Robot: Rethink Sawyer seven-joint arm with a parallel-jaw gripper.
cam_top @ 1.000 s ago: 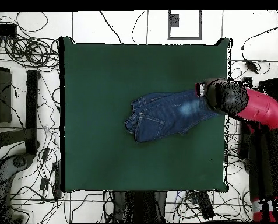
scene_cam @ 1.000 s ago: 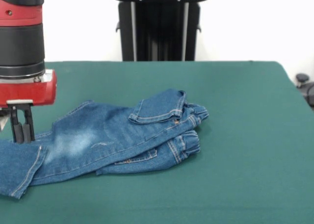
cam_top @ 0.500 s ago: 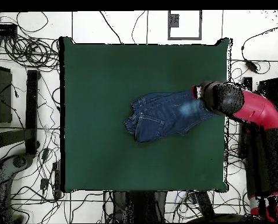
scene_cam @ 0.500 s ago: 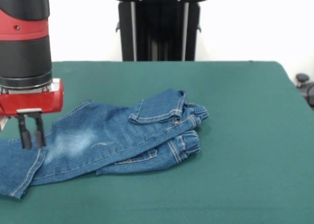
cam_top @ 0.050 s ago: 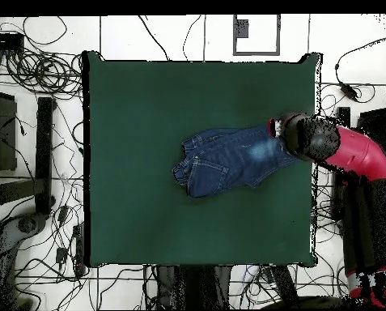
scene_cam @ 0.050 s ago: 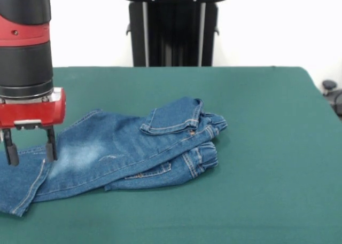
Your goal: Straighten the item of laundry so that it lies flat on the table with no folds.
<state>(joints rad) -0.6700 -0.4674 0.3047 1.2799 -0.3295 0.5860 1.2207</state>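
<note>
The jeans (scene_cam @ 0.050 s ago: pixel 123 148) lie on the green surface (scene_cam @ 0.050 s ago: pixel 256 121), a little off its middle and toward the edge where the arm (cam_top @ 0.050 s ago: pixel 341 150) reaches in. They are far from flat. The two legs are stacked one on the other along most of their length, and the waist end is bunched, with a pocket panel (scene_cam @ 0.050 s ago: pixel 171 116) flipped up over the top and the waistband (scene_cam @ 0.050 s ago: pixel 206 156) rolled into a thick lump. At the hem end one cuff (scene_cam @ 0.050 s ago: pixel 21 185) is splayed out, away from the waist. In my judgement little of the task is done: the legs have yet to be parted, the waist unrolled and the flap turned back.

The claw (scene_cam @ 0.050 s ago: pixel 29 146) stands over the hem end of the jeans, well away from the waist, with its two fingers (scene_cam @ 0.050 s ago: pixel 51 145) spread wide and nothing between them. How near the tips are to the denim, and whether they touch it, cannot be made out.

Against half a second ago, the fingers were close together above the leg and now stand apart, so the claw has opened. The arm has drifted slightly away from the waist and sits at much the same height. The jeans themselves look unchanged, every fold in the same place.
</note>
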